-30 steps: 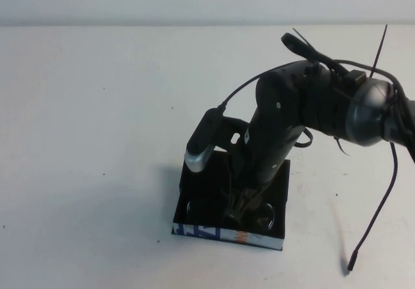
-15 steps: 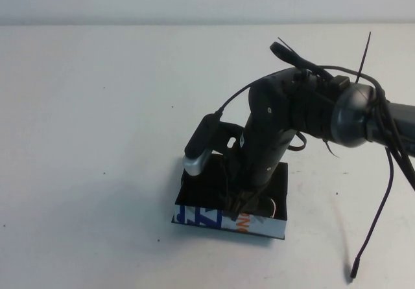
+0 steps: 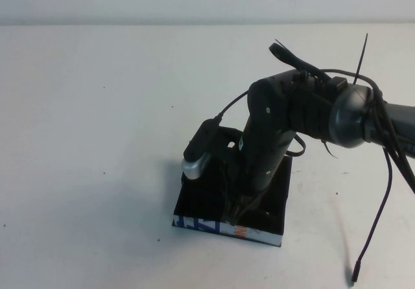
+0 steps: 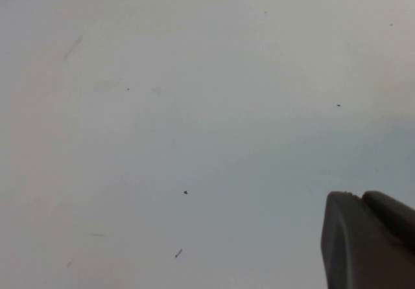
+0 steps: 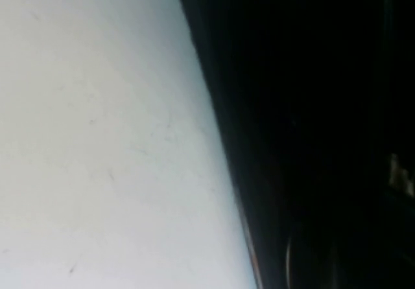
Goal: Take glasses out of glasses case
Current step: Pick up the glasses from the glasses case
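Left station: my left gripper [image 4: 368,238] showed only in the left wrist view, as a dark piece at the edge of the frame, hanging over a bare stretch of the white table [image 4: 162,107]. It did not appear in the high view. I could not tell whether it was spread or closed.

Centre, near side of the table [image 3: 84,140]: the glasses case [image 3: 202,201] lay flat with its black interior facing up. Its near side was white with blue and orange marks [image 3: 214,225]. The rest of it was black.

My right gripper [image 3: 237,211] was down inside the glasses case, close to the near wall, and pointed steeply downward. The wrist and forearm covered most of the interior from above, and the tips merged with the black lining, so I could not tell its state. The silver-ended wrist camera [image 3: 196,162] projected to the left, over the far left corner of the case.

The glasses could not be made out. In the right wrist view, the interior read as a nearly uniform dark mass [image 5: 311,107] beside pale table surface [image 5: 97,140].

Right side: my right arm [image 3: 343,111] entered from the right edge. A loose dark cable [image 3: 382,205] hung from it, its end low near the table's near right area.
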You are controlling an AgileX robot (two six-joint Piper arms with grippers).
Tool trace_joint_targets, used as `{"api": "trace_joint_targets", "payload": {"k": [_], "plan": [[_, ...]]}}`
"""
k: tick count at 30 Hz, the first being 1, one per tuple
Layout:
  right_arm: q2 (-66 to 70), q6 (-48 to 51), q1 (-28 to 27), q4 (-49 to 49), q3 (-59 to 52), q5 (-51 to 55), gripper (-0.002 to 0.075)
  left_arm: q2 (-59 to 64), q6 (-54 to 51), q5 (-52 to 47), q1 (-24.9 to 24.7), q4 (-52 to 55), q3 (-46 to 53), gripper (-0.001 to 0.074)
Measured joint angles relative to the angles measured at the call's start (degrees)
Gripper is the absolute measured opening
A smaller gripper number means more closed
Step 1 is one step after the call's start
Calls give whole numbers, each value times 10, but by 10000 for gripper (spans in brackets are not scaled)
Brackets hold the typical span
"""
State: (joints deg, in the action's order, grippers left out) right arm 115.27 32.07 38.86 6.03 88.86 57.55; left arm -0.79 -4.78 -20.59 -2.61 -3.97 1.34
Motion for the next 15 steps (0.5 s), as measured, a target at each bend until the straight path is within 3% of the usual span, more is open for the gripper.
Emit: {"api": "trace_joint_targets", "payload": {"k": [15], "plan": [[-19, 0, 0, -4, 0, 9, 7, 0, 0, 0, 0, 0, 0, -5]]}}
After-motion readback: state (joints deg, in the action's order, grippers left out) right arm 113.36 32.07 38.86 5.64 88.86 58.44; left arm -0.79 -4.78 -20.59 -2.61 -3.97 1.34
